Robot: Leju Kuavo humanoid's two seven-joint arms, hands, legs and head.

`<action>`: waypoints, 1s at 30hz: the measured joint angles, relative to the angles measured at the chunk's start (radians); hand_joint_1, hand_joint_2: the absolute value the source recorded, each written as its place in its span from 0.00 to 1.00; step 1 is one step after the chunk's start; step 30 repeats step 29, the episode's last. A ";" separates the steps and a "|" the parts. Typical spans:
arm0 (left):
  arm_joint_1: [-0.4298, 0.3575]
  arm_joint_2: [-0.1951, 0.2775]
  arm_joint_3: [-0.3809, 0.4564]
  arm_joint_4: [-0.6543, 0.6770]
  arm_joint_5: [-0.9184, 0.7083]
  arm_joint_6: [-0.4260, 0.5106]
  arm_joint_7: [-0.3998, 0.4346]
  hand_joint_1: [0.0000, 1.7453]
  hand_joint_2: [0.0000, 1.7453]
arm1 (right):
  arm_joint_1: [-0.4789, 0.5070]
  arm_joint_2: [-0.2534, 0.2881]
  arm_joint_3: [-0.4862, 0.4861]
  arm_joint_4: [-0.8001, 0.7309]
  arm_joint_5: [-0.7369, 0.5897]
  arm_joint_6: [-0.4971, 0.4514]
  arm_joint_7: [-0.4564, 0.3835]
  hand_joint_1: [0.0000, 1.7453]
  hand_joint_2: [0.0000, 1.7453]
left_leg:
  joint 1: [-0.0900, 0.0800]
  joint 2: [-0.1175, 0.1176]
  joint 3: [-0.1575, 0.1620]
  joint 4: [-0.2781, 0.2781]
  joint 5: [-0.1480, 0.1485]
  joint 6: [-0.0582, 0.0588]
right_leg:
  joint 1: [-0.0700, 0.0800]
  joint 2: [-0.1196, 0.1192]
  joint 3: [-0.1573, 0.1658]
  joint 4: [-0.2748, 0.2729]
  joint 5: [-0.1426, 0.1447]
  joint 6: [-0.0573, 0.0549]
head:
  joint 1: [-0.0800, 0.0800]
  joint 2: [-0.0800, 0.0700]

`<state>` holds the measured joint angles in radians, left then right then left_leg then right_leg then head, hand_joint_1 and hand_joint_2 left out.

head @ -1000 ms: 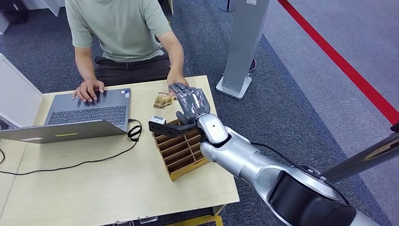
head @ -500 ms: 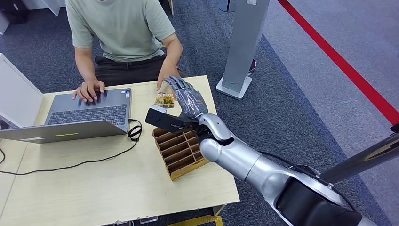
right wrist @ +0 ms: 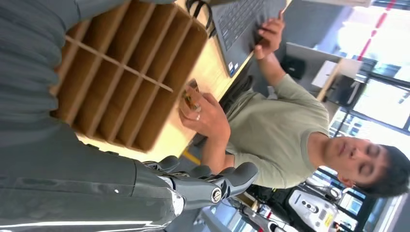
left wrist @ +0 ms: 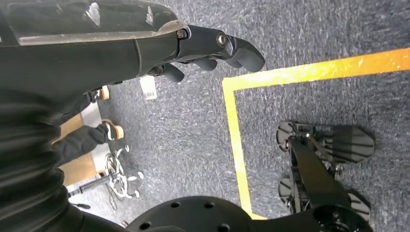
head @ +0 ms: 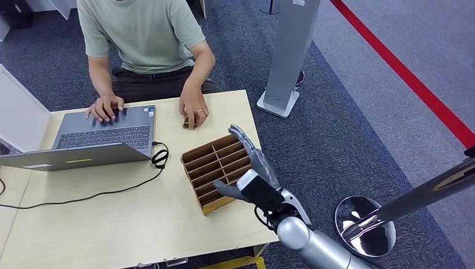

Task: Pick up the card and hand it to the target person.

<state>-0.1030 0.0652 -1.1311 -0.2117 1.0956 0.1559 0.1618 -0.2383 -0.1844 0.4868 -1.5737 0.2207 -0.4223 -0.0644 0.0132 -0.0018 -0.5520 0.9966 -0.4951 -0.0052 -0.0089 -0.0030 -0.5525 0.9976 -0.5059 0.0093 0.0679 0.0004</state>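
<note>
Pale wood is making up the bench (head: 140, 218), which is carrying a brown slotted wooden card holder (head: 215, 171) and an open grey laptop (head: 106, 131). The small patterned card (head: 187, 121) is lying on the bench just beyond the holder, under the fingers of the seated person's hand (head: 194, 109); the right wrist view is showing the same card pinched at that hand's fingertips. The right robot hand (head: 252, 174) is hanging over the near corner of the holder, fingers spread and straight, grasping nothing, well apart from the card. The left robot hand (left wrist: 193, 48) is hanging by the robot's side above grey carpet with a yellow floor line (left wrist: 237, 130), fingers loosely curled and holding nothing that can be seen.

Judging from this layout, the handover step is looking finished: the card is sitting with the person, not with the robot. What is remaining is likely only clearing the right arm away from the bench without knocking the card holder, since the forearm is passing close over its edge.
</note>
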 joint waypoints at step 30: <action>-0.006 0.002 0.014 0.000 0.004 0.016 0.003 0.00 1.00 | 0.272 0.020 -0.071 0.044 -0.161 0.052 -0.168 0.00 1.00 | 0.000 0.000 0.000 0.000 0.000 0.000 | 0.000 0.000 0.000 0.000 0.000 0.000 | 0.000 0.000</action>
